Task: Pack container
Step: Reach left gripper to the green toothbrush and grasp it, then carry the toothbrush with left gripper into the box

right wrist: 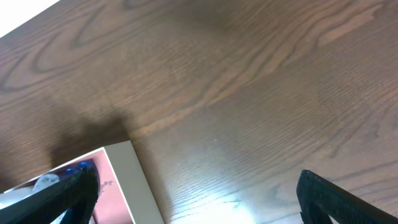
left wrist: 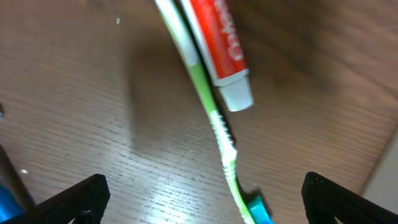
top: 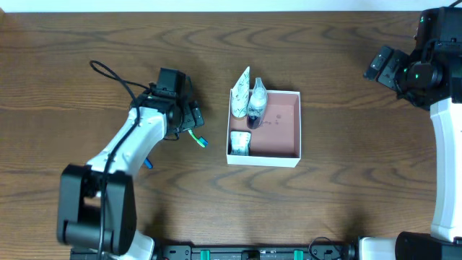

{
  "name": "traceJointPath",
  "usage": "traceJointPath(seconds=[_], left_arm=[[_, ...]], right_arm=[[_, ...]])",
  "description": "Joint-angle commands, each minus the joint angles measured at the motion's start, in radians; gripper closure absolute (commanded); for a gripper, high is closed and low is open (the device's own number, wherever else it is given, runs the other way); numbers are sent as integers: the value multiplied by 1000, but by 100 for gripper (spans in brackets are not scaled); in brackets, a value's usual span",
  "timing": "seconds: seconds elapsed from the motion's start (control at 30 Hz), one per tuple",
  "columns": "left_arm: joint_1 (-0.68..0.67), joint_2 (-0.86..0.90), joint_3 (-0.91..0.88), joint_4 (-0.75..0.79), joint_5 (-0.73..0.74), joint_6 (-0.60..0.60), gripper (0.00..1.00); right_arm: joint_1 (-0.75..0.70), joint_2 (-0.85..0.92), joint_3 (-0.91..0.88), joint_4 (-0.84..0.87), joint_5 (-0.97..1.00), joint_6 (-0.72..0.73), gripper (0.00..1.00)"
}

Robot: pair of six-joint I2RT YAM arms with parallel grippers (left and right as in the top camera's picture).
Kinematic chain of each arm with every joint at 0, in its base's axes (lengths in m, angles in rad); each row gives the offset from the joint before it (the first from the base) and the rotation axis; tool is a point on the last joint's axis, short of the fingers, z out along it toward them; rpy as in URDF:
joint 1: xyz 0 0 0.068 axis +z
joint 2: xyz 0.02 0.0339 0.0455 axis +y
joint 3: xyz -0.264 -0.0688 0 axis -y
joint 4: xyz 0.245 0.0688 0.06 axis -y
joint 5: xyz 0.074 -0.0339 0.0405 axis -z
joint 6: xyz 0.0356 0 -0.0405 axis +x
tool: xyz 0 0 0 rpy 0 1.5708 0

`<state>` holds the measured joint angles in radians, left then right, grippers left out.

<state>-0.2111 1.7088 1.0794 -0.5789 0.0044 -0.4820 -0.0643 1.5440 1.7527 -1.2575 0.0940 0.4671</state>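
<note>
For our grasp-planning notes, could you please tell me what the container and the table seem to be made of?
The container: probably card or thin plastic, with matte white walls and a pinkish floor. The table: wood or wood-look laminate, with brown grain lines and a slight sheen.

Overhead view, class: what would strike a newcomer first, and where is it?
The square white-walled container with a pinkish-brown floor sits mid-table, white packets and a dark bottle along its left side. To its left, the left gripper hovers open over a green toothbrush and red toothpaste tube.

Container point(right wrist: 140, 186) half off-frame; toothpaste tube point(left wrist: 217, 37) blurry
</note>
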Motion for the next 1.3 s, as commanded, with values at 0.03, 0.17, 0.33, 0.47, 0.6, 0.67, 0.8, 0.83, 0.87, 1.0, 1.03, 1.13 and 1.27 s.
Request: traceJointPath(seconds=[0.03,0.17,0.33,0.47,0.6,0.67,0.8,0.83,0.87,1.0,1.03,1.13,1.27], left_arm=[[3,90,20,-7,62,-55,1],[3,131,20,-10,71,-54,1],[3,134,20,-26,71,-53,3],[3,134,20,-73,70,-42,23],[3,134,20,-127,66,-24,40],[3,134,19,-146,58,-24,48],[3,134,19,-152,54,-8,70],[3,134,19,-150,54,-8,75],[3,134,19,-147,54,-8,81],[3,134,19,-130,54,22,94],[3,134,19,-126,55,35,94],[3,131,21,-122,54,73,94],[3,106,48,-161,55,103,94]], right_arm=[[-3,1,5,0,7,11,1],[-3,1,5,0,7,11,1],[-3,1,5,0,7,11,1],[-3,1,5,0,7,11,1],[-3,1,5,0,7,11,1],[-3,1,5,0,7,11,1],[-3,1,5,0,7,11,1],[-3,1,5,0,7,11,1],[-3,1,5,0,7,11,1],[-3,1,5,0,7,11,1],[-3,1,5,0,7,11,1],[-3,1,5,0,7,11,1],[-3,1,5,0,7,11,1]])
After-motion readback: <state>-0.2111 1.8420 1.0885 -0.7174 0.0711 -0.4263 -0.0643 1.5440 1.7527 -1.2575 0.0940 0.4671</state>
